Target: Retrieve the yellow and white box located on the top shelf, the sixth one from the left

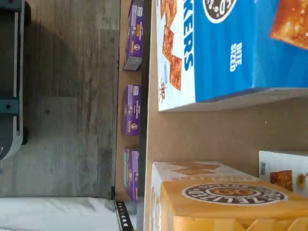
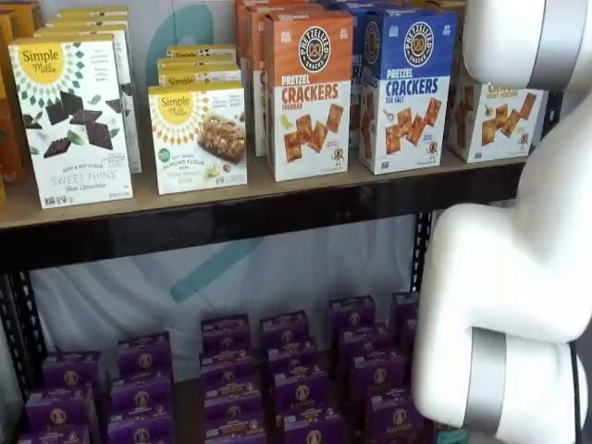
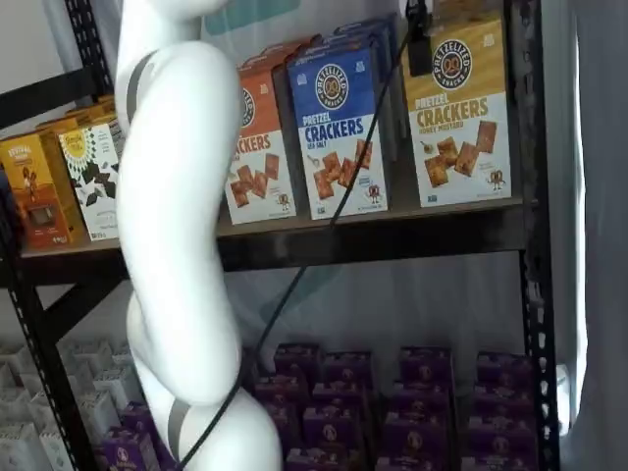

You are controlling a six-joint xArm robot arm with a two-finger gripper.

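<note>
Yellow and white box [image 3: 459, 118] stands at the right end of the top shelf [image 3: 392, 238] surface, blue box [image 3: 339, 132] just beside it; tool [image 3: 419, 39] state cannot tell, a skewed approach could clip that neighbour.

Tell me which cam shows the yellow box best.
A shelf view: the yellow box faces the camera, whole front readable, a black finger crossing its top-left corner. In the other shelf view the arm hides most of the yellow box. The wrist view catches only part of it, close up.
</note>
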